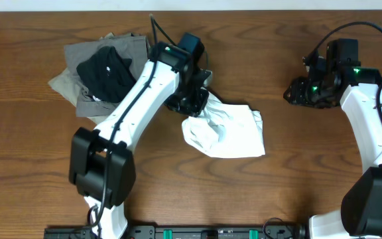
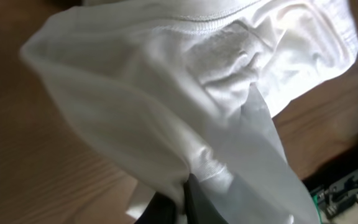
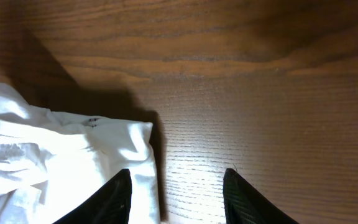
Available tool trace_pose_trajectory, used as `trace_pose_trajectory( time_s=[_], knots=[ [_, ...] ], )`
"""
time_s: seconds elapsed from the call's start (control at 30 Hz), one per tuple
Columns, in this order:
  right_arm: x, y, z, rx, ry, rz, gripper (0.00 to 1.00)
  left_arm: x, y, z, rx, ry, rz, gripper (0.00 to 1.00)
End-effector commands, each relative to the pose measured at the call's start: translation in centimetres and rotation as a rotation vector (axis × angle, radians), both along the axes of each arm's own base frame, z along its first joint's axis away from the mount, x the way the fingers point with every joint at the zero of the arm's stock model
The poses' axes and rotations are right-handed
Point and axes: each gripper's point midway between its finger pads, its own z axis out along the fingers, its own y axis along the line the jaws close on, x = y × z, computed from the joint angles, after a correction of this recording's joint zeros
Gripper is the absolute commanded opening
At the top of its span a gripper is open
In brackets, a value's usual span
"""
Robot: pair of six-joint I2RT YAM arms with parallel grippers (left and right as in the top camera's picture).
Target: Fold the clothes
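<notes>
At the far left of the table (image 1: 25,166) sits a pile of grey clothes (image 1: 78,93), rumpled and overlapping, with a black garment (image 1: 105,72) bunched on top of it. Just right of the pile, the left arm (image 1: 138,99) slants up from the near edge toward the middle of the table, passing over the pile's right edge.

The left gripper (image 1: 192,101) sits at the upper left edge of the white garment (image 1: 234,136). In the left wrist view the white fabric (image 2: 166,93) fills about half the frame and runs in folds straight down to the dark fingers (image 2: 201,208) at the bottom, where it is pinched. A stitched hem crosses the top of that view, and blurred wood shows on both sides.

The white garment lies crumpled at the centre of the table, well apart from the pile. Its left part is bunched up toward the gripper, and its right part lies flatter (though still creased).

Further right there is bare wood, then the right gripper (image 1: 296,93), which is well apart from the white garment and points toward it. In the right wrist view its two fingers (image 3: 118,199) stand spread with nothing between them. Only the table (image 3: 260,93) lies below. A corner of the white garment (image 3: 55,162) shows at the left of that view. The right arm (image 1: 363,113) runs down the right side of the table.
</notes>
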Motion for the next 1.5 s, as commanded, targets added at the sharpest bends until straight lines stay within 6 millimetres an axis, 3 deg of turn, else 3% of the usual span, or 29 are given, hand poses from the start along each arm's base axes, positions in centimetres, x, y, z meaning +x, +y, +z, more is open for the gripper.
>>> trace_pose_trajectory(
  time_s=[0.0,0.17,0.37,0.5,0.63,0.73,0.87,0.93,1.2,1.47],
  knots=[
    [0.1,0.5,0.8,0.010,-0.024,0.008,0.46,0.2,0.4,-0.4,0.050,-0.023,0.012,0.09],
    [0.1,0.5,0.8,0.010,-0.025,0.008,0.46,-1.0,-1.2,-0.6,0.023,-0.001,-0.027,0.06],
    [0.2,0.5,0.8,0.010,-0.027,0.008,0.46,-4.6,-6.6,0.3,-0.116,0.051,-0.145,0.06],
    [0.2,0.5,0.8,0.010,-0.026,0.009,0.46,-6.7,-9.4,0.2,-0.112,0.009,-0.260,0.25],
    [0.1,0.5,0.8,0.010,-0.023,0.008,0.46,-7.9,-10.2,-0.4,-0.041,-0.042,-0.322,0.42],
    [0.0,0.6,0.7,0.011,-0.021,0.009,0.47,-7.6,-9.2,-0.6,0.048,-0.082,-0.308,0.41],
    [-0.1,0.8,0.7,0.016,-0.014,0.014,0.49,-5.5,-6.0,-0.1,0.183,-0.155,-0.196,0.40],
    [-0.2,1.9,0.9,0.046,-0.019,0.044,0.51,-4.1,-4.3,0.7,0.217,-0.194,-0.141,0.40],
    [-1.1,10.4,1.8,0.156,-0.080,0.345,0.60,-0.6,0.8,4.6,0.171,-0.266,0.036,0.40],
    [-3.6,20.2,-0.8,0.175,-0.063,0.609,0.63,0.1,4.4,5.2,0.189,-0.230,0.129,0.40]
  ],
)
